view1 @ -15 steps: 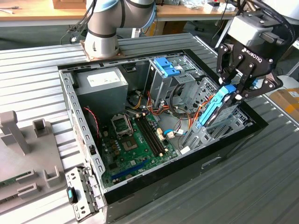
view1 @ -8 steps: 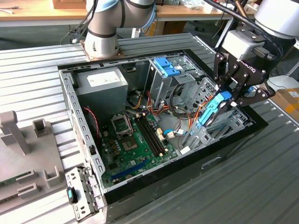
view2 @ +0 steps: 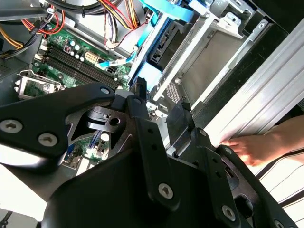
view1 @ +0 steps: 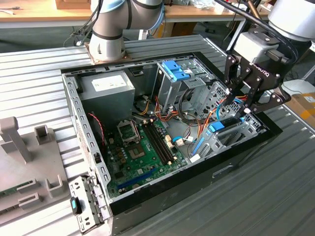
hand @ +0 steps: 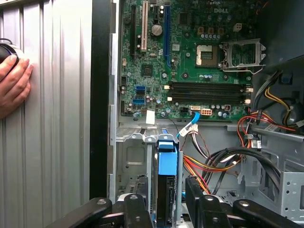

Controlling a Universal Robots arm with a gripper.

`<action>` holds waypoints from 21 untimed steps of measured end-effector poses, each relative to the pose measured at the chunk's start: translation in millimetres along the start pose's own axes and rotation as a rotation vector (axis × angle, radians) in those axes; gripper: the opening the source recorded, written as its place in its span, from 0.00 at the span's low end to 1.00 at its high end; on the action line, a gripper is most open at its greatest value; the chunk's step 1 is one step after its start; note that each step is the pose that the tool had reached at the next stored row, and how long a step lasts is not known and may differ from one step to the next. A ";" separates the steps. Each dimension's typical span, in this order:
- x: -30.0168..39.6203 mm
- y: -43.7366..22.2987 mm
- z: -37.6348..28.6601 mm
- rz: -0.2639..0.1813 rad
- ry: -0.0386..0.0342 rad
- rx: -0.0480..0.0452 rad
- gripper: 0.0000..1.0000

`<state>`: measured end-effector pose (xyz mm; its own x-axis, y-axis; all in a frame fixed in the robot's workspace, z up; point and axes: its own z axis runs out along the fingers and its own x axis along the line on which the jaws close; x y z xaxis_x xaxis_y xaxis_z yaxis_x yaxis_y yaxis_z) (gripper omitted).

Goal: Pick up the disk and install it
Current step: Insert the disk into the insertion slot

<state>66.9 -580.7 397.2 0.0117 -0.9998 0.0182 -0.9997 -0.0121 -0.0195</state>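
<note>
Pincer [hand: 165, 190] hovers, jaws parted and empty, astride the disk [hand: 167, 161], which stands on edge in the drive bay [hand: 130, 161] at the case's [view1: 172, 191] near corner (the exterior view's right). Installing seems nearly done, I judge; final seating calls for a straight push, clear of the orange cables [hand: 209, 166].

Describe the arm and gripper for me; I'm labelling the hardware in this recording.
The arm is made of round silver-grey segments with light blue joint caps. A pale grey box sits at its wrist. The gripper is matte black: flat linkage bars joined by silver screws, with small white lettering.
</note>
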 end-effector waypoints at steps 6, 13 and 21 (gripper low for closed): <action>0.0 0.0 0.3 0.000 -0.0001 0.0000 0.44; 0.0 0.0 0.7 0.000 0.0000 0.0000 0.44; -1.8 -10.9 1.0 0.000 0.0000 0.0000 0.44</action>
<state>77.8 -578.9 396.4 0.0117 -0.9998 0.0182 -0.9997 -0.0121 -0.0195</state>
